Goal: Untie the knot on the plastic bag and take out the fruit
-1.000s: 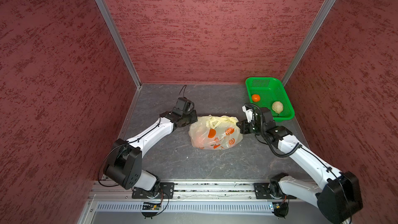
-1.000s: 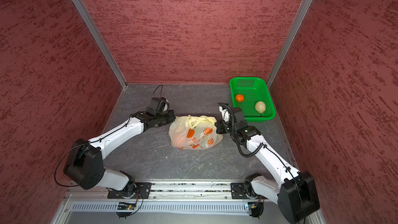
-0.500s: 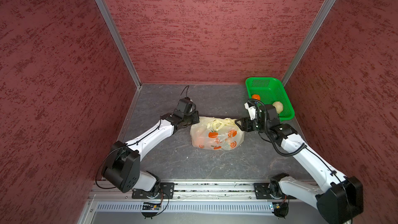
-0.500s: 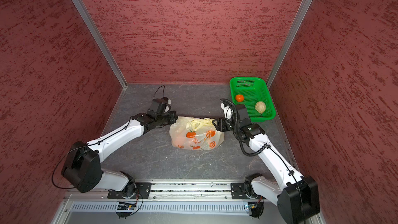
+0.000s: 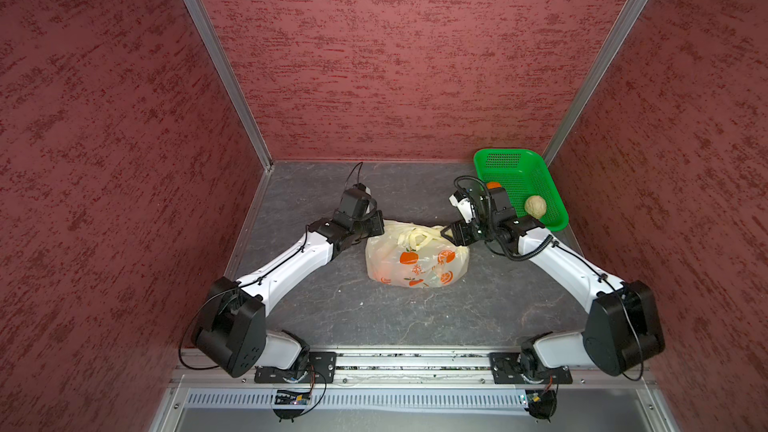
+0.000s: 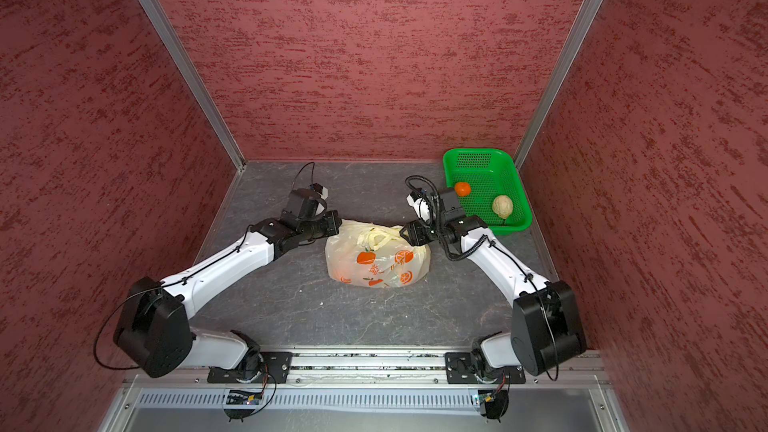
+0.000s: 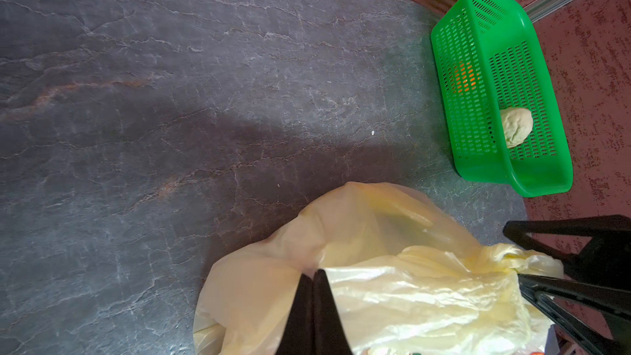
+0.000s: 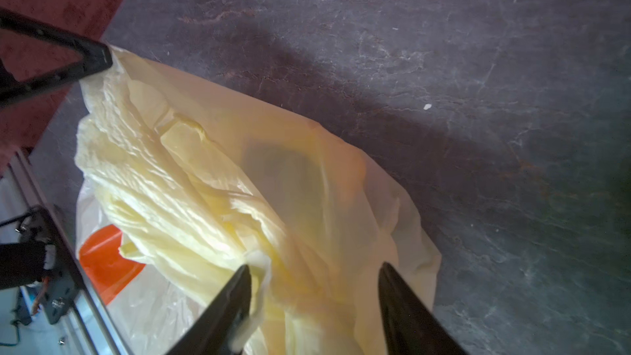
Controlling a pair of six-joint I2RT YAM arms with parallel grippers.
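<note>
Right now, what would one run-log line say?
left gripper: shut on plastic bag edge | right gripper: open around handles | green basket: orange, cream fruit

I am watching the plastic bag (image 5: 415,259) lying thin, translucent, crinkled and softly glossy on the matt, veined stone-look surface (image 5: 374,317), while the green basket (image 5: 555,222) is showing smooth shiny perforated plastic, the cream fruit (image 5: 535,206) is looking bumpy and the walls (image 5: 395,56) are looking rough.
</note>
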